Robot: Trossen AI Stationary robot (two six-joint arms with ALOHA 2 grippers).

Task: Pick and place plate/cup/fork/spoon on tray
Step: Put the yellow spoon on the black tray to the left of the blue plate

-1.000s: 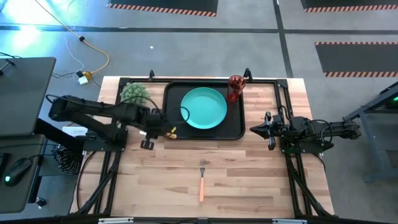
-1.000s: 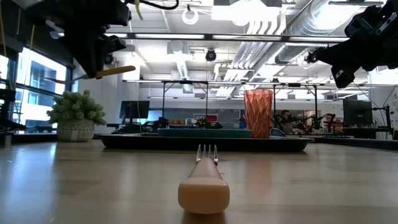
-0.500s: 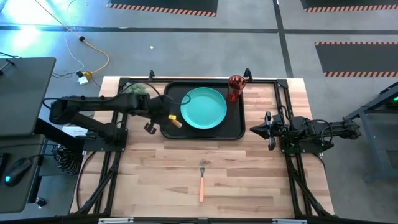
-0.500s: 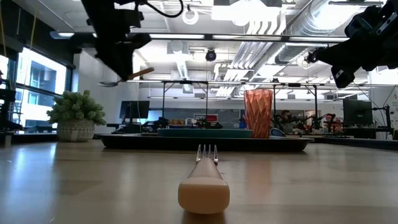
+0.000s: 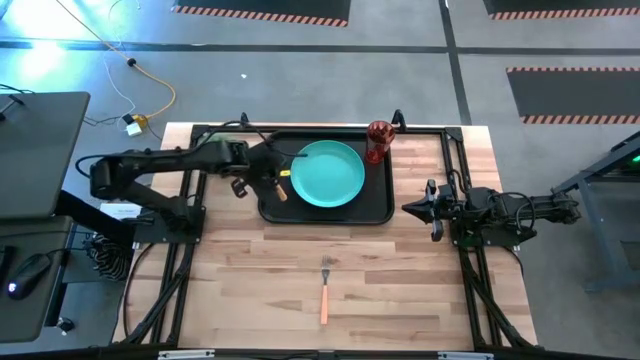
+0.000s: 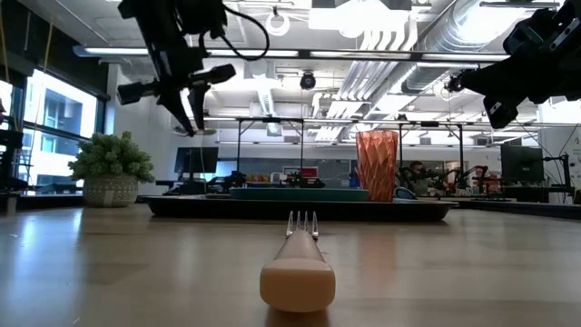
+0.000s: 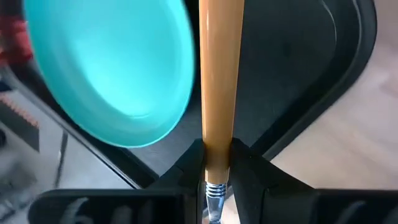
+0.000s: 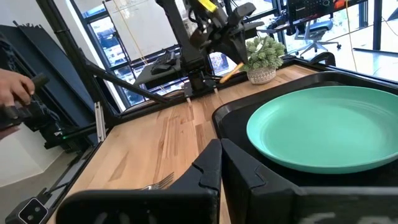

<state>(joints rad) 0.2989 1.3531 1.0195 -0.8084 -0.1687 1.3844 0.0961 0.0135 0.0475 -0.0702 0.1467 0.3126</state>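
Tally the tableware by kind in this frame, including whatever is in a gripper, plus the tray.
Plates: 1, the plate on the tray.
Cups: 1, the cup at the tray's far right corner.
Forks: 1, the fork on the table.
Spoons: 1, the spoon held by the left gripper over the tray.
Trays: 1.
Total: 5.

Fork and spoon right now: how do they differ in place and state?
The spoon is clamped in the left gripper and held in the air over the tray's left part beside the plate; the fork lies flat and untouched on the bare table, well off the tray. Both have orange-tan handles. The right gripper waits off the tray's right side.
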